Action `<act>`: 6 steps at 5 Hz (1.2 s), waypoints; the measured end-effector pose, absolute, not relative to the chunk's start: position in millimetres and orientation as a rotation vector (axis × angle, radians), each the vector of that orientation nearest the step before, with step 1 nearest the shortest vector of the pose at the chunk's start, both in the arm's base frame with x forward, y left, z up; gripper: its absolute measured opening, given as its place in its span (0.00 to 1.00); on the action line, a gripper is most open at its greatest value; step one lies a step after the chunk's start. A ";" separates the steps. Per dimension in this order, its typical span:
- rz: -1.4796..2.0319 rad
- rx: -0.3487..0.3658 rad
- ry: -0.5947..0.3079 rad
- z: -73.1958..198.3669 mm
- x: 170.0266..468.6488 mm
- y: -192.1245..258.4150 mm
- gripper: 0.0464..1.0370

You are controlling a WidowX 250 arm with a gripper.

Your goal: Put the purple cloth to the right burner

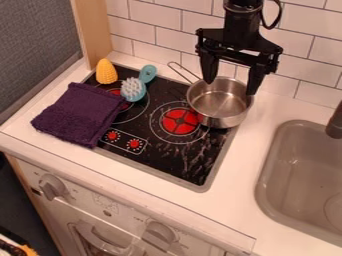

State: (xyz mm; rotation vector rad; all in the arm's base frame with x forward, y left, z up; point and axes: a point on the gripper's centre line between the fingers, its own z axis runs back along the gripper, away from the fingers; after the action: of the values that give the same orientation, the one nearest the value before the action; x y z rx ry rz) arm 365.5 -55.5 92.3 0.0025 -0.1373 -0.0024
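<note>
My gripper (230,82) hangs over the metal pot at the back right, its two fingers spread wide with nothing held between them. The purple cloth (79,114) lies folded at the left, partly on the white counter and partly over the left edge of the black stovetop. The right burner (180,121), a red disc within white rings, shows beside the pot, whose left side covers part of its outer rings.
The steel pot (219,102) stands at the stove's back right with its handle toward the wall. A brush (133,89) lies on the left burner, and yellow corn (105,71) is at the back left corner. A grey sink (304,175) is at the right.
</note>
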 end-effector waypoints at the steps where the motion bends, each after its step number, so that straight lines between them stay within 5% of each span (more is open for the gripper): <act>1: -0.006 0.006 -0.097 78.6 361.1 -54.7 0.96; 6: -0.074 -0.003 -0.139 57.3 315.2 99.1 0.96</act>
State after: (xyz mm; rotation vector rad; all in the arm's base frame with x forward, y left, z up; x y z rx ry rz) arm 315.2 99.1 57.3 -0.0030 -0.1386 -0.0741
